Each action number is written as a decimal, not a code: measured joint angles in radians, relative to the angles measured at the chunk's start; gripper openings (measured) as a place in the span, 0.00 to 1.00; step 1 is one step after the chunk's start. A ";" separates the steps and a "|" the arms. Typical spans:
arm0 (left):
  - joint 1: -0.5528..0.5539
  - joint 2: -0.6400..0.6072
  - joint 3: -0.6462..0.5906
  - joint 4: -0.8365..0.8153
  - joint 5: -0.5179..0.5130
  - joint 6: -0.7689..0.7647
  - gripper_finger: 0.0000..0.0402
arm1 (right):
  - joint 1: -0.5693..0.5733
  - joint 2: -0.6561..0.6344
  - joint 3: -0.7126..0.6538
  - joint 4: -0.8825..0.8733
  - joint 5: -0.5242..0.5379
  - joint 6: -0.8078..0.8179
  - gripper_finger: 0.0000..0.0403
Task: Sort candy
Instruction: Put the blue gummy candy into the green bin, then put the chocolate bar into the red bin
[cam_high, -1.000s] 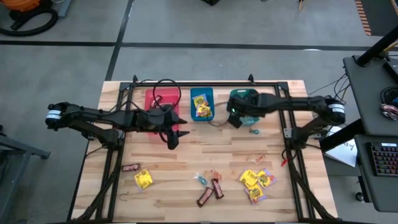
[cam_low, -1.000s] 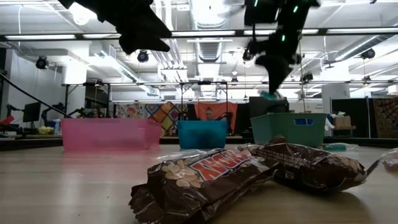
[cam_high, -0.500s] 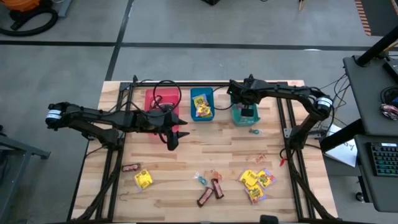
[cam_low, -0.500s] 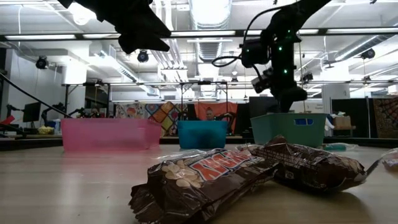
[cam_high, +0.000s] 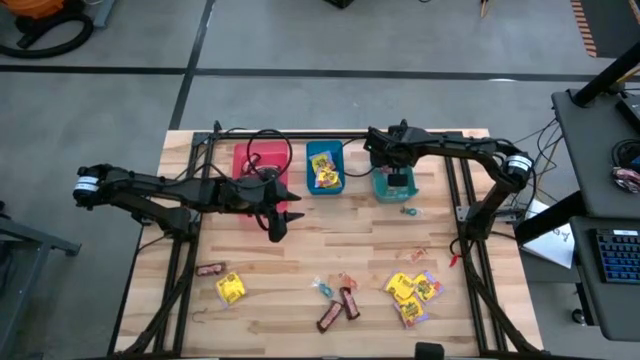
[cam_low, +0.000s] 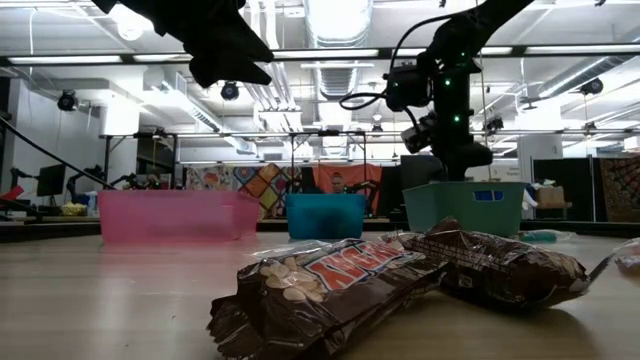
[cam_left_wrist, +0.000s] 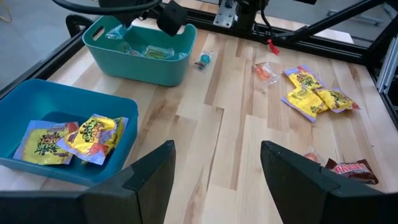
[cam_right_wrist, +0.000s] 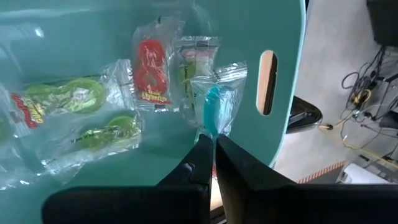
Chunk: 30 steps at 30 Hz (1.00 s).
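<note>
Grey concrete floor (cam_high: 300, 40) with dark seam lines is surrounding the light wooden plank table (cam_high: 330, 255). White ceiling strip lights (cam_low: 340, 20) are glowing over exposed ducts and rails.

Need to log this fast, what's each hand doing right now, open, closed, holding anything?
Left hand: open, empty, hovering over the table beside the blue bin.
Right hand: shut on a clear-wrapped teal candy, over the teal bin.

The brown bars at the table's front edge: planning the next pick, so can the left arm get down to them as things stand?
Probably yes: the left gripper hangs open over bare wood, and nothing stands between it and the brown bars.
</note>
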 joint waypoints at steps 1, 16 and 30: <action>0.000 0.000 0.000 0.000 0.000 0.000 0.55 | 0.000 0.000 0.000 0.000 -0.001 0.012 0.03; -0.044 0.000 0.000 -0.030 0.000 -0.042 0.55 | 0.001 -0.009 0.007 -0.017 0.004 0.129 0.32; -0.286 0.001 0.005 -0.460 0.029 -0.523 0.55 | 0.116 -0.179 0.068 -0.123 -0.016 0.526 0.30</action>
